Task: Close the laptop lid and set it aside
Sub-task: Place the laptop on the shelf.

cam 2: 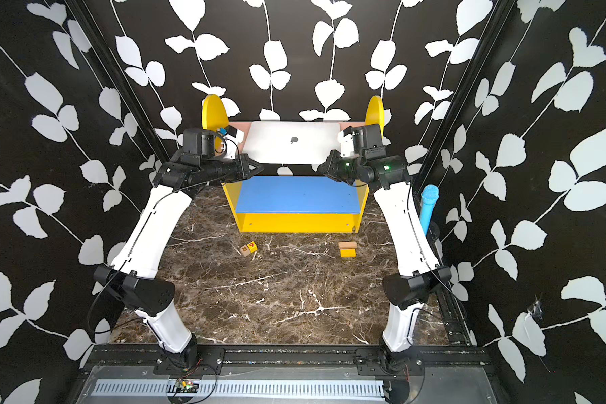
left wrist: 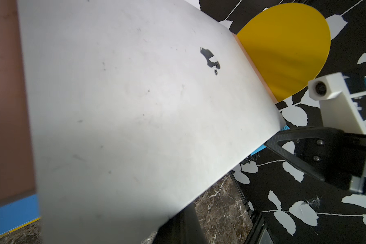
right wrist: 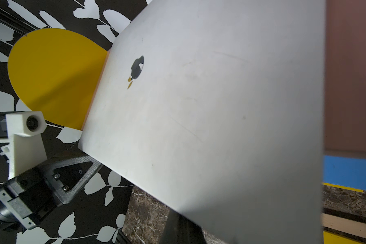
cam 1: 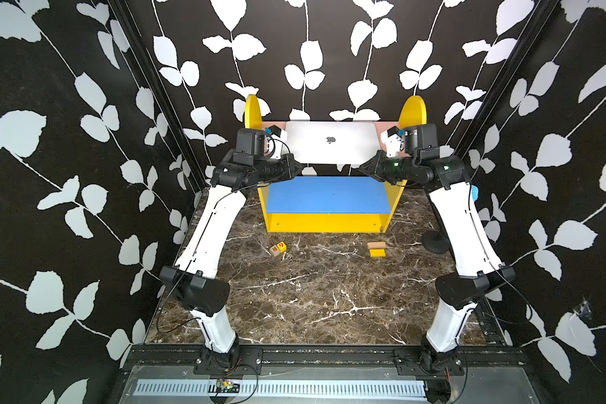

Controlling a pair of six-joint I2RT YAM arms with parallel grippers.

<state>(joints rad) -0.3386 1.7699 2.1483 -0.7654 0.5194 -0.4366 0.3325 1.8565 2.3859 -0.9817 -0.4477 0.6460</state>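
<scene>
The laptop (cam 1: 331,141) (cam 2: 293,141) is closed, its lid flat, silver shell and dark apple logo facing up. Its far part lies over the pink top board (cam 1: 385,125) of a yellow shelf unit, and its near edge juts out past the board. My left gripper (cam 1: 295,168) (cam 2: 258,168) is shut on the near left corner, and my right gripper (cam 1: 364,168) (cam 2: 323,168) on the near right corner. The left wrist view shows the shell (left wrist: 135,105) with a dark finger (left wrist: 184,221) under its edge. The right wrist view shows the same shell (right wrist: 209,116) and another finger (right wrist: 178,228).
The yellow shelf unit (cam 1: 326,222) with a blue lower board (cam 1: 328,194) stands at the back, two yellow round side panels (cam 1: 413,110) rising beside the laptop. On the marble table (cam 1: 312,297) lie a lettered cube (cam 1: 277,249), small wooden blocks (cam 1: 377,249) and a black round base (cam 1: 434,241).
</scene>
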